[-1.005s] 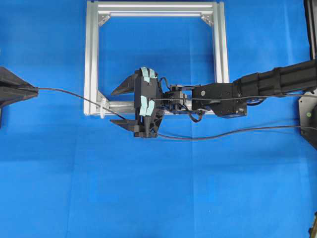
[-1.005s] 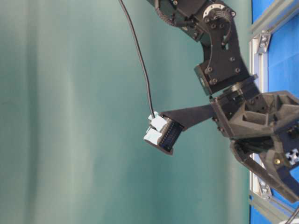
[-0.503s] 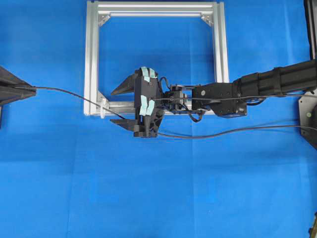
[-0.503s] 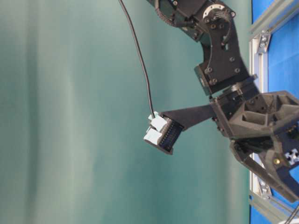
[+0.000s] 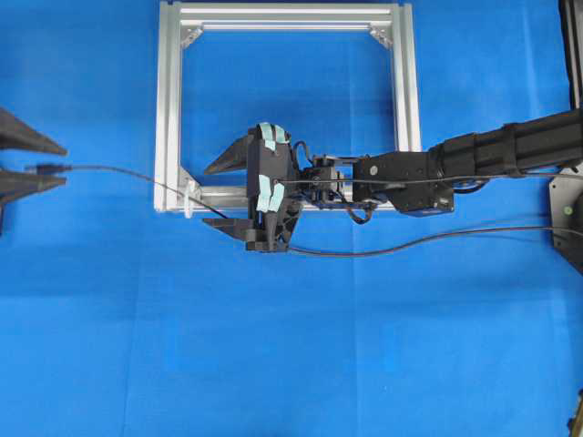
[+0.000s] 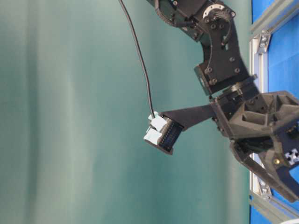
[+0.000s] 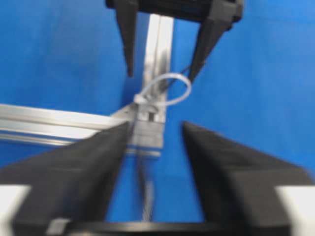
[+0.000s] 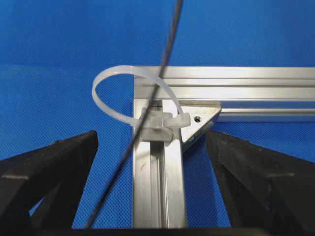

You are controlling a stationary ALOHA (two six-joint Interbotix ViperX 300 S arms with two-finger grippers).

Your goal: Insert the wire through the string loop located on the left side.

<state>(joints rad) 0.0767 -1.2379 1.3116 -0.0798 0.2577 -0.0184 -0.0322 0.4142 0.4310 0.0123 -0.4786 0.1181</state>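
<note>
Lying on the blue counter [image 5: 301, 346], the silver frame [image 5: 169, 109] fills the upper middle of the overhead view, w/ the string loop [image 5: 189, 198] fixed at its lower-left corner. The right arm [image 5: 492, 155] reaches in across the frame's bottom bar, its right gripper [image 5: 225, 194] spread wide, one finger tip inside the frame and the other below the bar, just right of the loop. The wire [image 5: 118, 171] runs from between the left gripper [image 5: 46, 162] fingers at the left edge, through the loop area, under the right gripper's lower finger and off to the right edge. The left gripper's jaws are parted, the plug end lying between them (no finger seems to press it, though contact is hard to judge).

Overhead, the loop is a tiny white speck; whether the wire passes through can't be told there. The right wrist view shows the loop [image 8: 129, 101] large, a white tie arching off the frame corner, and the wire [image 8: 152, 103] crossing right over its opening. The left wrist view, blurred, shows the loop [image 7: 165, 91] beyond its own fingers [image 7: 88, 162], w/ the right gripper's tips behind. The table-level view shows the right arm [image 6: 219, 51] and a cable against a green backdrop, w/ part of the frame and blue counter along the right side.
</note>
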